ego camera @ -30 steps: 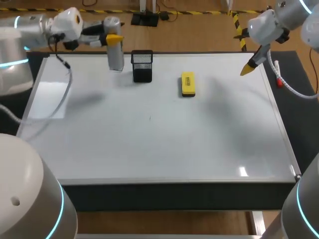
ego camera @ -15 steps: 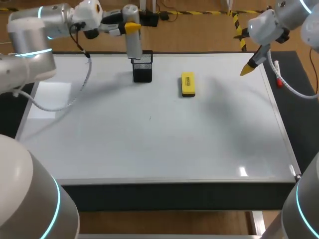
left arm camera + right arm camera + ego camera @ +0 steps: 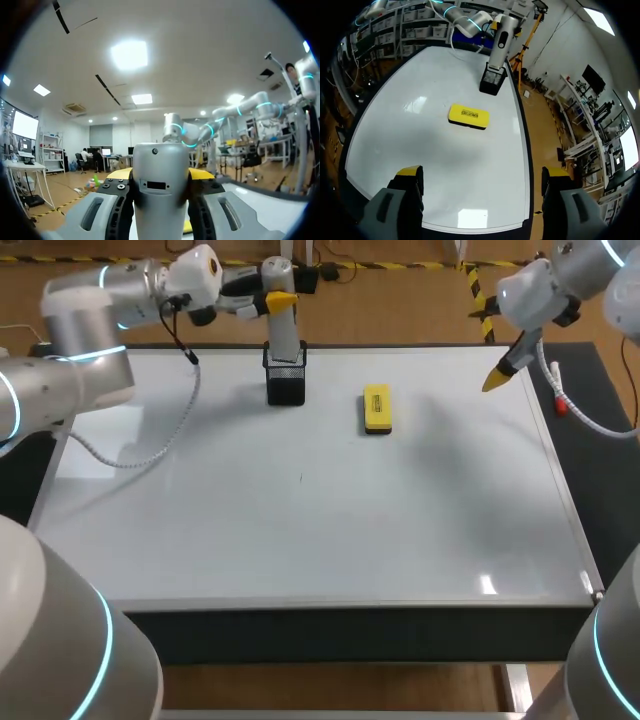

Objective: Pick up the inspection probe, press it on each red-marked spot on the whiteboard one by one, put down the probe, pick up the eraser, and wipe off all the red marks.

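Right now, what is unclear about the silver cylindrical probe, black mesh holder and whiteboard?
Lower end of silver cylindrical probe: head view, hidden at black mesh holder; inside or above, unclear.
Holder: left wrist view, blocked by probe.
Red marks on whiteboard: head view, none discernible.

The left arm (image 3: 90,302) has swung across the far edge of the table, carrying the inspection probe (image 3: 284,332) in its claw (image 3: 280,302) from a spot left of the black mesh holder (image 3: 286,378) to directly above it. A second ago the upright silver probe stood clear of the holder; now its lower end meets the holder's open top.
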